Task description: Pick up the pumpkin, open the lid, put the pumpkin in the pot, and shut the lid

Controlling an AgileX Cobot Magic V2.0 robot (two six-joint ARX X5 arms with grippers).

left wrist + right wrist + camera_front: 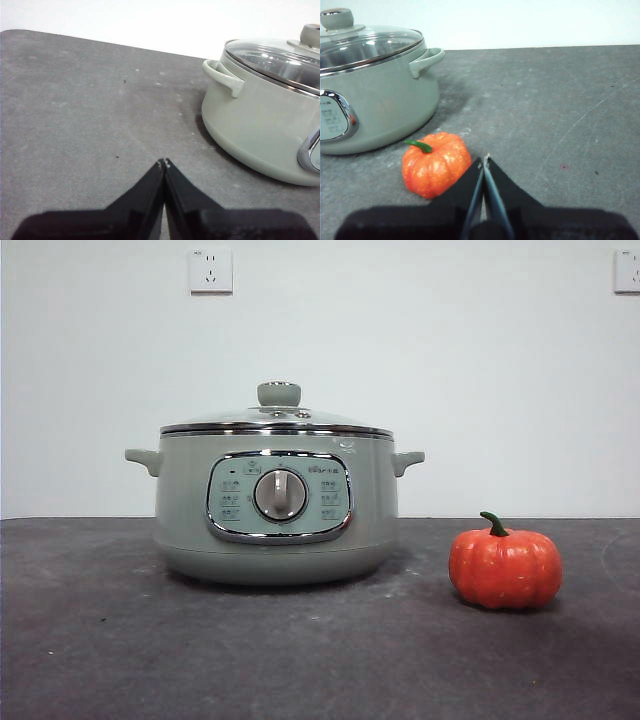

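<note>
Two grippers are seen, one in each wrist view, and both have their black jaws pressed together with nothing held between them. The left gripper [164,161] is poised over bare desk [90,130] beside the pot [260,125], on the side of one of its handles, apart from it. The right gripper [484,159] is held just beside the pumpkin [436,163], with no contact that can be made out; neither arm is seen in the front view. One pot, one lid and one pumpkin are counted on the dark grey desk. The pot is pale sage green, round and large, with two small side handles, a chrome-framed panel and one silver dial [280,494] turned toward the desk's front edge. The lid [277,419] is seated shut on the pot: domed clear glass, chrome rim, one pale green knob. The pumpkin is small, glossy orange and ribbed, with a curved dark green stem; it stands upright on the desk near the pot's base, on the right in the front view, not touching the pot. Two white sockets [210,270] are fixed to the wall behind.
</note>
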